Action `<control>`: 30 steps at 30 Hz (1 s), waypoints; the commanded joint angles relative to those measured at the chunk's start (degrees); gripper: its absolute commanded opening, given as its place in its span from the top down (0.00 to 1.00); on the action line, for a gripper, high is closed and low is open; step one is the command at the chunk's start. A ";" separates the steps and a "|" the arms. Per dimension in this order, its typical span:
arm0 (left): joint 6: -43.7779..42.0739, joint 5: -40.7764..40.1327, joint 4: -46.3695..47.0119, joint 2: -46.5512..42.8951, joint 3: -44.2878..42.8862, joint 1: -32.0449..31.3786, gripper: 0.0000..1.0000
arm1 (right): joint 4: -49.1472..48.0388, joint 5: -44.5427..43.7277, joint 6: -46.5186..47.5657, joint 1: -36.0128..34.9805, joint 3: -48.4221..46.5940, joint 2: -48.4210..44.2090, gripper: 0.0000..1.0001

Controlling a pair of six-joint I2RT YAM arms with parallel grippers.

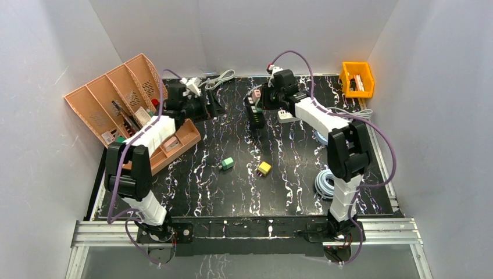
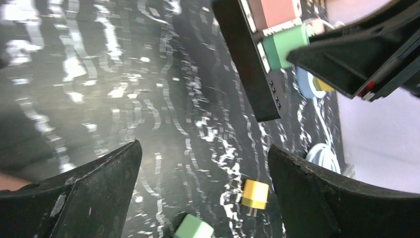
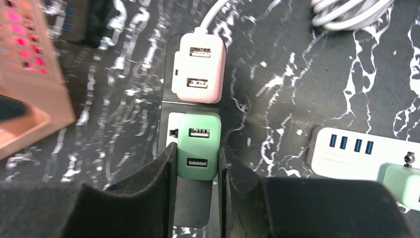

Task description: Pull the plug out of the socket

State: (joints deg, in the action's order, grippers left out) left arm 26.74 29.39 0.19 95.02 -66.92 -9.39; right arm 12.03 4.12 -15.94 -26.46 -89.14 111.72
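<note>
Find green plug (image 3: 198, 146) seated in black power strip (image 3: 192, 208) at far centre of table (image 1: 232, 192), just beside a pink plug (image 3: 198, 69) in the neighbouring socket. Record right fingers (image 3: 148, 183) narrow, one pad pressed against each side of green plug's lower half. Cannot judge how deep the plug sits from this head-on wrist view. Cannot check the grasp from top view either: right wrist covers the plug there.

Note white power strip (image 3: 356, 153) lying right of the black one, cut off by frame edge; a pale green body at its near corner is half hidden behind the right pad, so cannot identify it. Note peach organiser (image 3: 29, 74) at left, blurred.

Log left fingers (image 2: 99, 188) spread wide, gripping nothing, above bare table left of the strip. See loose yellow plug (image 2: 255, 193) between them on the table, and a loose green adapter (image 2: 193, 229) clipped by bottom edge.
</note>
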 commanded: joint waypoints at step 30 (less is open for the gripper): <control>15.47 -0.42 14.17 12.80 -6.53 -19.73 1.00 | -6.85 10.51 -4.17 -2.28 1.93 -14.99 1.00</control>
State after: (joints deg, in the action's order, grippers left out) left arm 40.86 31.53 14.04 107.94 -73.17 -27.88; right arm 10.59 11.16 -18.85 -28.14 -85.17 101.75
